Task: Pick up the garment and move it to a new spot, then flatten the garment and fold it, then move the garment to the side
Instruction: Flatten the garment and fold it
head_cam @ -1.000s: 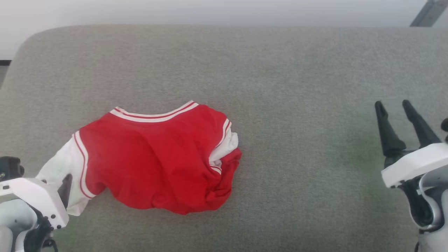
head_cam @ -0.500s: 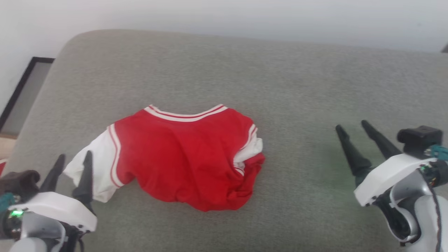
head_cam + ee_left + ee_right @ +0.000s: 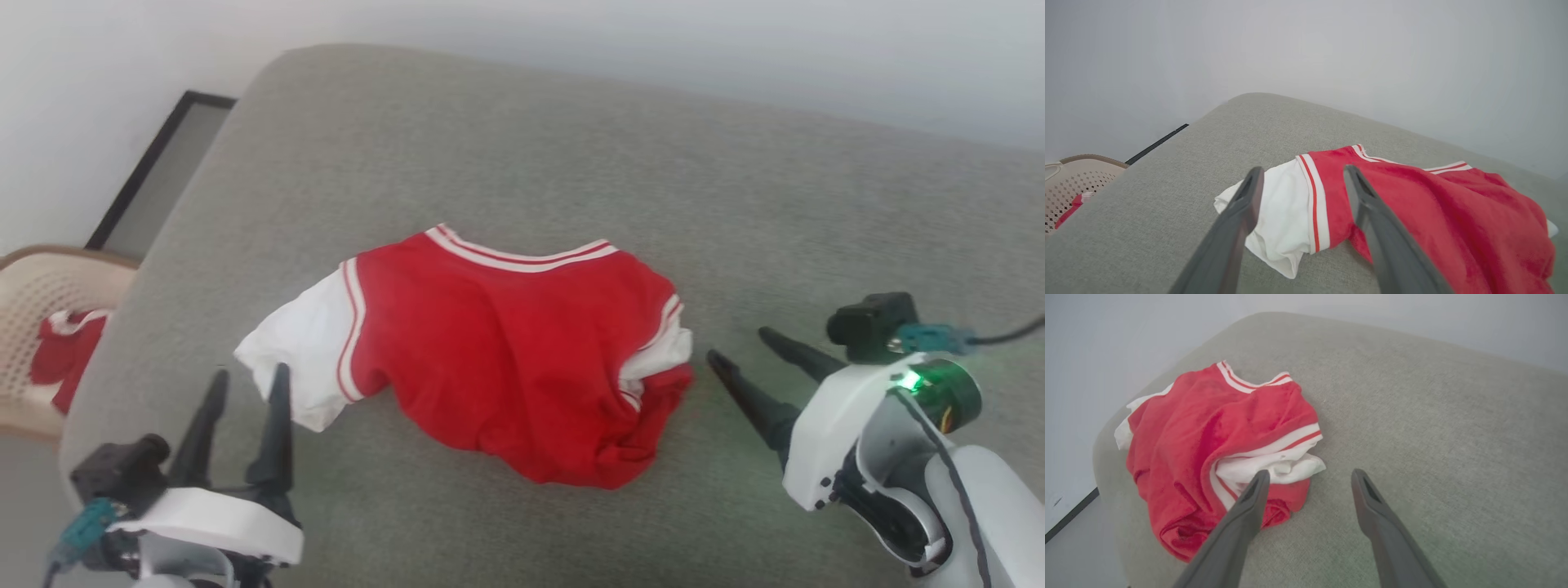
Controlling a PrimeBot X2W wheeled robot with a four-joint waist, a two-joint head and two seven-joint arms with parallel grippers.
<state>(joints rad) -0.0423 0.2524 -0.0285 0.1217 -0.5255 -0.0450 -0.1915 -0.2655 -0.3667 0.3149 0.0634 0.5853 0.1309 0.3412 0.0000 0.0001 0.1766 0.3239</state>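
Garment (image 3: 506,351): red jersey with white sleeves, lying rumpled on the grey bench (image 3: 571,163). The striped collar is on the far side, no lettering shows, and neither claw holds it.
Garment's place: between the two claws. Its white sleeve (image 3: 298,367) is just ahead of the left claw's tips, and its bunched end (image 3: 661,363) is just beside the right claw's nearer finger.
Left claw (image 3: 251,371): wide and empty. Its fingers frame the sleeve in the left wrist view; I cannot tell whether a tip touches the cloth.
Right claw (image 3: 736,343): wide and empty, aimed at the bunched end and apart from it.
Just changed: a second ago one left finger lay over the sleeve, and now the tips stand at its near edge. The right claw was well apart from the jersey and has come in beside it. The head camera has swung left, so the jersey's slide across that view is not a move of its own; the heap keeps its shape.
Meaning for the task: probably both claws are lining up for a two-sided hold. Flattening and folding are not begun.
Outward of the left claw: a cream perforated basket (image 3: 41,286) beyond the bench's end, with a small red-and-white cloth (image 3: 69,359) in it.
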